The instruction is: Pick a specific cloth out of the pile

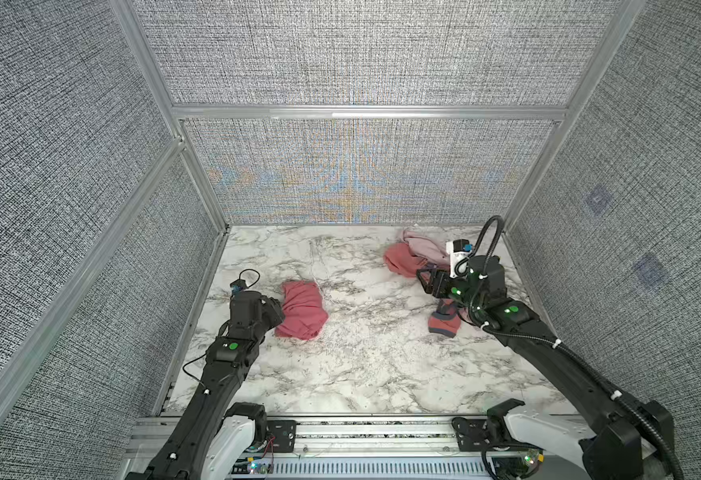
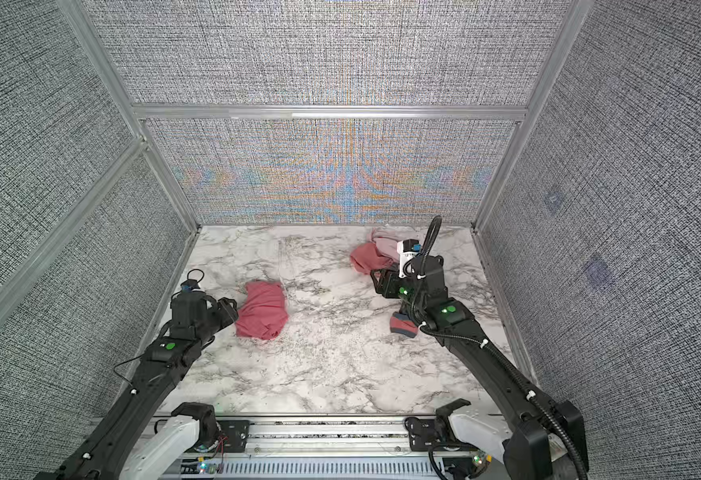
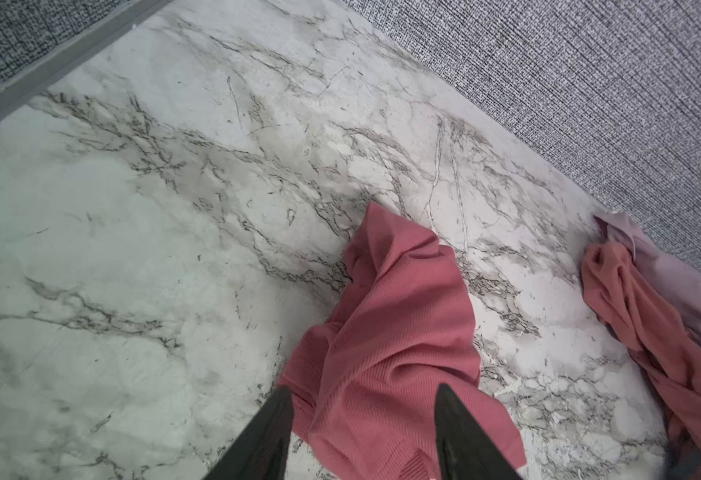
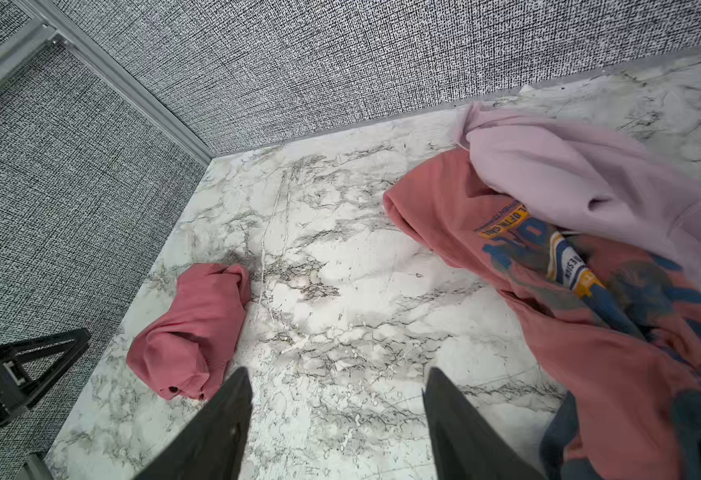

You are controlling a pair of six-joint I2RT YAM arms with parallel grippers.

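Plain dusty-red cloth [image 1: 302, 309] lies crumpled by itself on the marble table [image 1: 382, 365], left of centre and well apart from the pile [image 1: 409, 255] near the far right corner. The left gripper [image 3: 363, 388] sits at its near-left edge, fingers spread, in the air with nothing between them. The right gripper [image 4: 338, 370] hangs beside the pile, fingers spread over bare marble.
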